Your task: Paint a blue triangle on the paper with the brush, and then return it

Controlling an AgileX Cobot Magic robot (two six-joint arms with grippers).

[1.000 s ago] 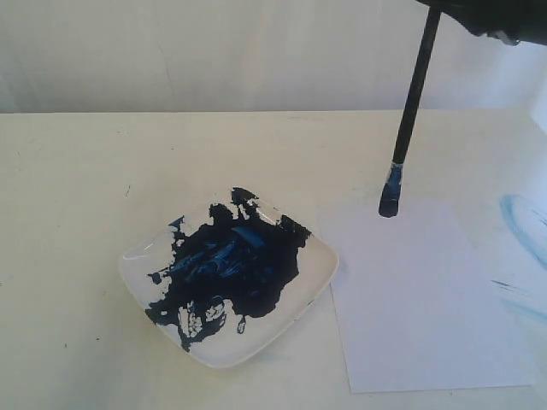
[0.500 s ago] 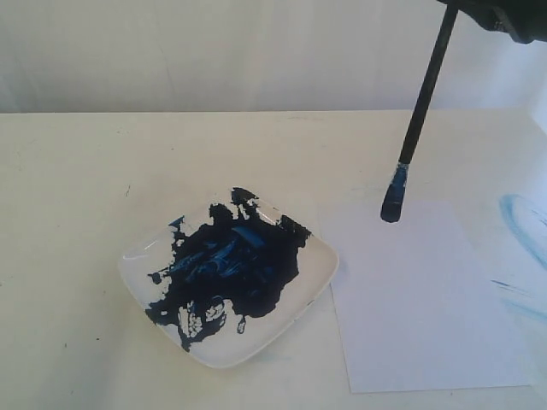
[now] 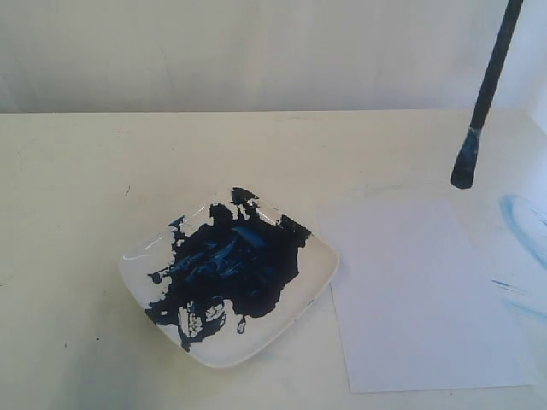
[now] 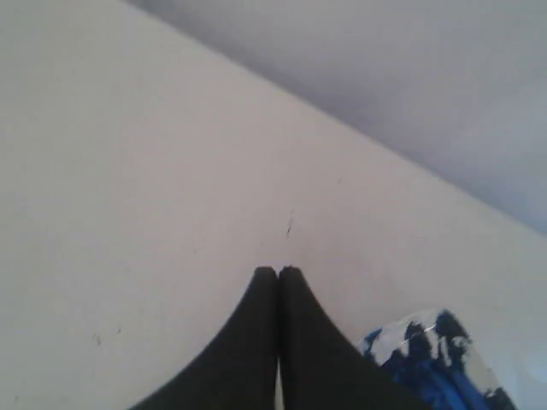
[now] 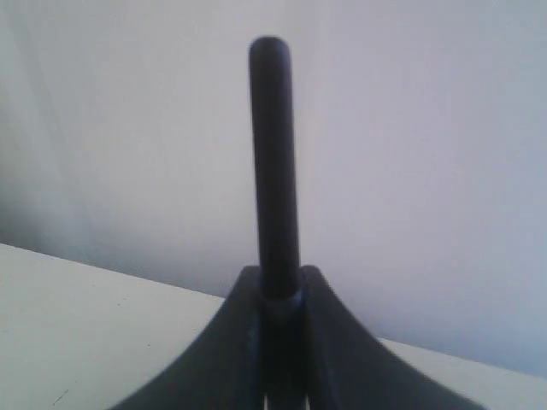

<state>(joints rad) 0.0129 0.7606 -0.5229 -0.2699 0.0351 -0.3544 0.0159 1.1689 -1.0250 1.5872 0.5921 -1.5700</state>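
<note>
The thin black paintbrush hangs tilted in the air. Its dark wet tip is near the far right corner of the plain white rectangular sheet of paper, which lies on the pale counter, and it does not touch the sheet. The right jaws are clamped on the handle. The left jaws are pressed together on nothing, near the white square plate smeared with dark blue paint. The sheet is blank, so I judge that painting the triangle has not yet begun. Next the tip must come down gently, well inside the edges.
</note>
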